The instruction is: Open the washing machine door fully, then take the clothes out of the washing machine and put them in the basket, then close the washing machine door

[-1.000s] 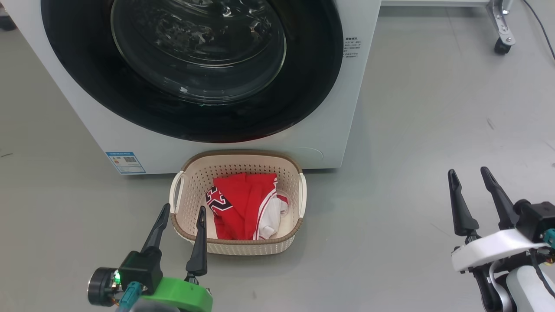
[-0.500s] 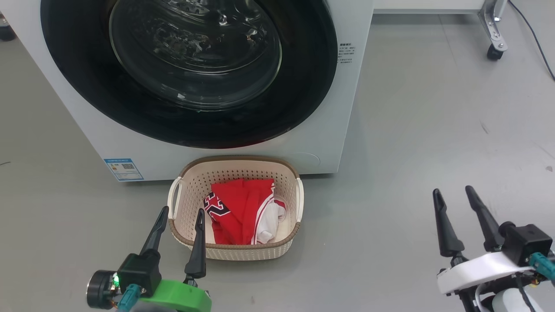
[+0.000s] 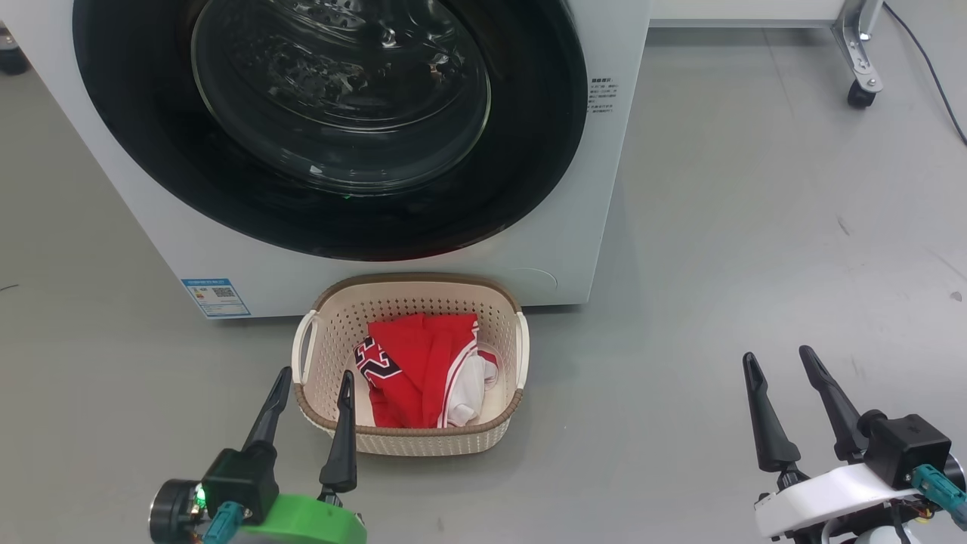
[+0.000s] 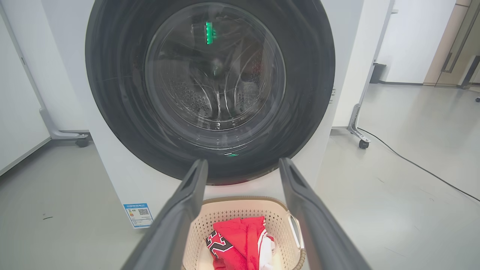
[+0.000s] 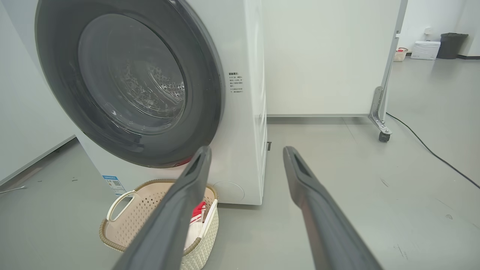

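**Tally at the washer**

One washing machine (image 3: 589,227), one door (image 3: 529,151), one blue label (image 3: 215,297). One basket (image 3: 412,281) with two handles (image 3: 304,344). Clothes (image 3: 415,363): one red heap, pieces too bunched to count. Two claws, left claw (image 3: 316,372) and right claw (image 3: 776,353), two fingers (image 3: 344,431) each. Two castors beside the washer, one cable (image 3: 925,68).

Top of washing machine door (image 3: 332,113) past head-view edge

A castered white partition (image 5: 326,56) stands on the grey floor (image 3: 755,227), a black cable (image 5: 435,155) trailing nearby.
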You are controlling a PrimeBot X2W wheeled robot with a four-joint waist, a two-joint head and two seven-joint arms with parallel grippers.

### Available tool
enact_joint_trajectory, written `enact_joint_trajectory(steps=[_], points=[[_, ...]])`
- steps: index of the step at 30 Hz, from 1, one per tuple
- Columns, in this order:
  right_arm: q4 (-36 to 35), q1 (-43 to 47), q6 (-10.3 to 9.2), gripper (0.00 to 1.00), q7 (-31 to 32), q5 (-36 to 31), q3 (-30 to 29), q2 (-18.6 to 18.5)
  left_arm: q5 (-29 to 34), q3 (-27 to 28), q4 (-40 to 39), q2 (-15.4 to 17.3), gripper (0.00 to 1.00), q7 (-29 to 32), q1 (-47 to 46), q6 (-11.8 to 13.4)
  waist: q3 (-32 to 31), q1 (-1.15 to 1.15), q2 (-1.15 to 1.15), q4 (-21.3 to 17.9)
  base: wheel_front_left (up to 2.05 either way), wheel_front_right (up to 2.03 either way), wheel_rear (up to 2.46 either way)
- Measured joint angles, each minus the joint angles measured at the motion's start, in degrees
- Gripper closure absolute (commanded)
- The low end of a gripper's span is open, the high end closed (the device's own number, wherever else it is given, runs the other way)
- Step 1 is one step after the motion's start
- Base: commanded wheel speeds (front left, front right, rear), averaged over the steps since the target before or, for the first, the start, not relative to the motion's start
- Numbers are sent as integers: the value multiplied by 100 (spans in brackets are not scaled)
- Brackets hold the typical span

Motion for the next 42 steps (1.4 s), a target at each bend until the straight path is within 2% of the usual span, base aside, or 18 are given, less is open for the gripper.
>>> enact_joint_trajectory(steps=[28,29,37,42], points=[[-98,237,-8,0,0,-141,-104,59,-24,-47,-7,-1,0,0,62,-1,29,0,0,58,0,0,0],[-99,249,-5,100,0,-141,-105,59,-24,-55,-7,-1,100,0,62,-1,33,0,0,62,0,0,0],[220,339,-4,100,3,-108,-8,259,-51,-111,318,-46,100,26,217,-8,38,0,0,65,0,0,0],[213,367,22,100,3,159,-13,276,-344,-109,259,-47,100,26,288,-41,24,0,0,50,0,0,0]])
